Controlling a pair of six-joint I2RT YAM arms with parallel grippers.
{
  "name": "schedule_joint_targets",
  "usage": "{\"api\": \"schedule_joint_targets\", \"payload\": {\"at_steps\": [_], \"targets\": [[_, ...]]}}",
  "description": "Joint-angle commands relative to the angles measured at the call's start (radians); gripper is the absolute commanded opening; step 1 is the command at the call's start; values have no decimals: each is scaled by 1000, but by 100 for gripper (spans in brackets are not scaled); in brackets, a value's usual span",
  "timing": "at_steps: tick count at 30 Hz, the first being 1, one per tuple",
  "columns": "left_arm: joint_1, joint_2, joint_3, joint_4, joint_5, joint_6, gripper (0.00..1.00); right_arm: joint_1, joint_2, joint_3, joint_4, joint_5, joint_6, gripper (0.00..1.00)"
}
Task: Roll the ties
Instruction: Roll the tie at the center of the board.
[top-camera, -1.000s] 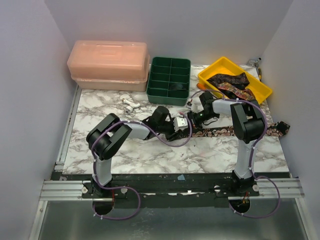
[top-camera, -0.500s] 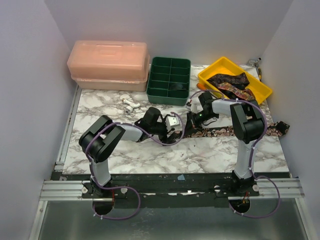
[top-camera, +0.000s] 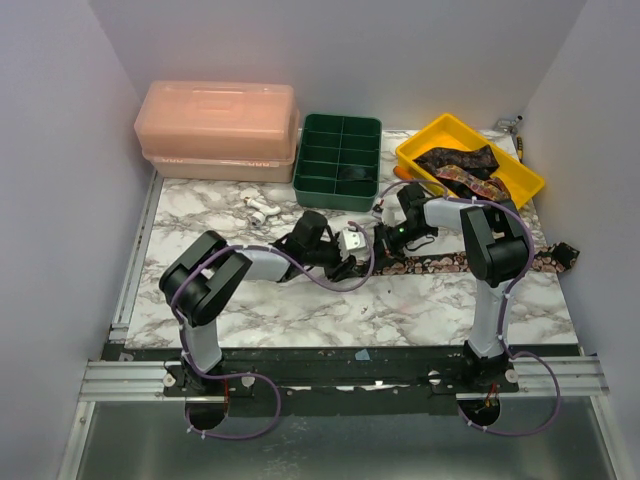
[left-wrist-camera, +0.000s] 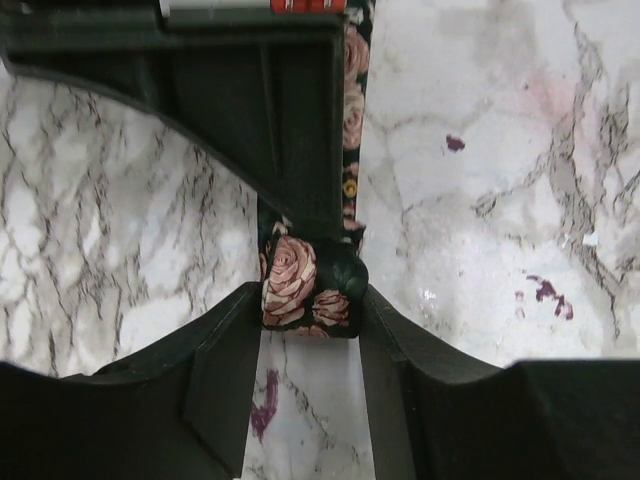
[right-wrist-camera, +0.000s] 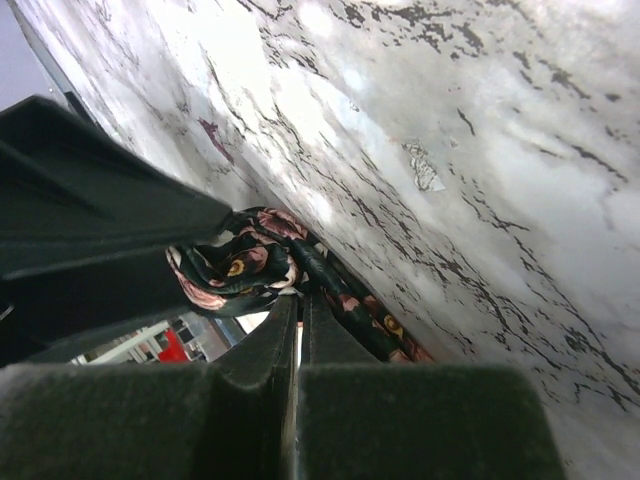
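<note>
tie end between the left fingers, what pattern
The tie has pink roses on dark fabric; left wrist view shows it best.

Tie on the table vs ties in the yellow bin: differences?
Pose: the dark rose-patterned tie lies in a long strip, one end rolled; the dark patterned ties are bunched in a heap. Place: the tie is on the marble table; the ties are in the yellow plastic bin. Both: dark patterned fabric.

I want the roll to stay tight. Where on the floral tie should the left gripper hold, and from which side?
Take the floral tie at its rolled end, pinching the roll's two side faces from above, in line with the strip. The roll lies crosswise with the flat remainder trailing away, so a side pinch keeps it wound.
</note>
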Motion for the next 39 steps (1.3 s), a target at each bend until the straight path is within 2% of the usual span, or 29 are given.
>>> {"api": "schedule_joint_targets", "payload": {"at_steps": [1, 9, 14, 19, 23, 26, 30, 36, 39], "targets": [[-34, 23, 73, 20, 54, -3, 44, -3, 71, -20, 4, 183, -66, 1], [-49, 146, 176, -40, 35, -14, 40, -4, 72, -9, -1, 165, -67, 1], [-43, 148, 128, -46, 20, 7, 42, -4, 78, -12, 0, 164, -67, 1], [-33, 141, 109, -61, 13, -4, 48, -4, 77, -22, 8, 168, -93, 1], [-5, 89, 72, -56, 9, -22, 60, -4, 78, -33, 13, 203, -94, 1], [24, 43, 45, -67, 6, -5, 61, -4, 80, -36, 13, 218, -97, 0], [39, 18, 23, -88, 10, 28, 60, -4, 78, -41, 14, 225, -99, 1], [19, 19, 38, -66, 66, 30, 49, -4, 85, -36, 17, 218, -94, 1], [-13, 20, 56, -56, 87, 32, 48, -4, 89, -30, 16, 212, -89, 1]]}}
